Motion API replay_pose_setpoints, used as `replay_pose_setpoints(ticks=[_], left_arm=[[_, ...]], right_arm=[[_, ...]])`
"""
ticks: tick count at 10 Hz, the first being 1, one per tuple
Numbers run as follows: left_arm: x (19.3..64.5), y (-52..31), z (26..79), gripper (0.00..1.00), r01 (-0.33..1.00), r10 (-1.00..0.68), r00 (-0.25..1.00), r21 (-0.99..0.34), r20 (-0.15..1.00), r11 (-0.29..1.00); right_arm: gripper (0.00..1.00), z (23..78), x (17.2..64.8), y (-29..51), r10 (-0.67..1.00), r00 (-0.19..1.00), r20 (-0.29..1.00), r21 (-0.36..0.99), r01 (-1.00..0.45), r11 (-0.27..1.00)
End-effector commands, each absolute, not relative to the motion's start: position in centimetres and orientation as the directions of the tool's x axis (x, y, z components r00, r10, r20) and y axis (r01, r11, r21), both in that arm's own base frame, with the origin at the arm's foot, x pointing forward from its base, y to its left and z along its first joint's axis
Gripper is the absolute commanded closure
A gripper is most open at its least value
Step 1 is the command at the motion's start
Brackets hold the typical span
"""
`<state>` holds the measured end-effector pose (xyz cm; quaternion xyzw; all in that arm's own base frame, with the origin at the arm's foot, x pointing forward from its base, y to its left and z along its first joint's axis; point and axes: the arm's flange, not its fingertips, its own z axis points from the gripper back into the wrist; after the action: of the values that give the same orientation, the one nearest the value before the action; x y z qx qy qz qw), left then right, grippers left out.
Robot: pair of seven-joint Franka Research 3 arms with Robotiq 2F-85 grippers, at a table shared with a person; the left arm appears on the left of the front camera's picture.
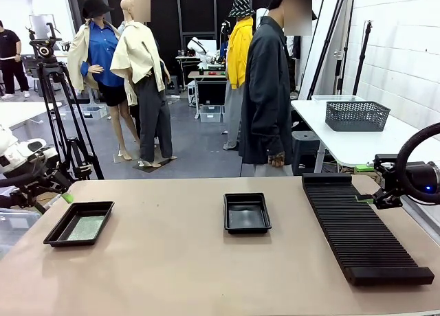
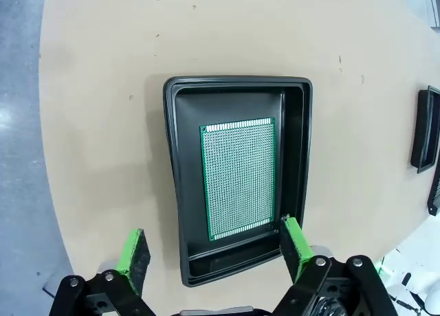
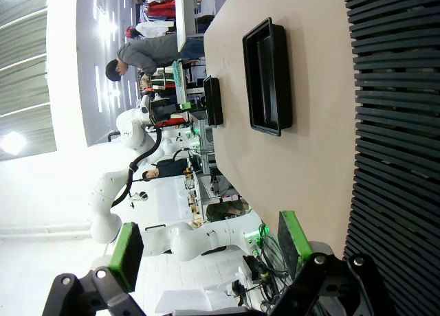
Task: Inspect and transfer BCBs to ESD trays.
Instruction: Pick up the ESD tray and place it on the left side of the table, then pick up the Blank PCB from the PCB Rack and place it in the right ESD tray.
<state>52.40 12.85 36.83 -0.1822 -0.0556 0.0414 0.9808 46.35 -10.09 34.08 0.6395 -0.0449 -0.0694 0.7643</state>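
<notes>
A green BCB [image 2: 238, 178] lies flat on the floor of the left ESD tray [image 2: 172, 192]. My left gripper [image 2: 214, 251] hangs above that tray's near end, open, its green pads [image 2: 134, 251] wide apart and holding nothing. From the front, this tray [image 1: 58, 235] with the board [image 1: 86, 228] sits at the table's left, and the left gripper [image 1: 63, 194] is pulled back over the left edge. The second ESD tray [image 1: 247, 200] stands mid-table with nothing in it. My right gripper [image 3: 211, 251] is open and holds nothing, beside the rack's far right end [image 1: 372, 199].
A long black ribbed rack [image 1: 364, 227] runs along the table's right side. A person in a dark coat [image 1: 265, 89] stands at the far edge. A white table with a grey basket [image 1: 356, 115] is behind on the right, a tripod [image 1: 58, 103] behind on the left.
</notes>
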Motion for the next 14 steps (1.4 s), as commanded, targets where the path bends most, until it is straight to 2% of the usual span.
replay_pose_setpoints(ticks=[1,12,14], left_arm=[[52.3,13.0,36.9,0.00,-0.058,0.100,0.990,-0.366,0.096,0.929],[52.4,12.8,36.8,0.00,-0.061,0.101,0.990,-0.362,0.094,0.930],[51.4,14.7,38.7,0.00,-0.071,0.153,0.981,-0.508,0.121,0.859]], right_arm=[[0.00,34.1,46.0,-9.9,-0.167,0.986,-0.022,0.984,0.051,0.173],[0.00,34.1,46.0,-9.9,-0.167,0.986,-0.022,0.984,0.051,0.173],[0.00,34.1,46.0,-9.9,-0.167,0.986,-0.022,0.984,0.051,0.173]])
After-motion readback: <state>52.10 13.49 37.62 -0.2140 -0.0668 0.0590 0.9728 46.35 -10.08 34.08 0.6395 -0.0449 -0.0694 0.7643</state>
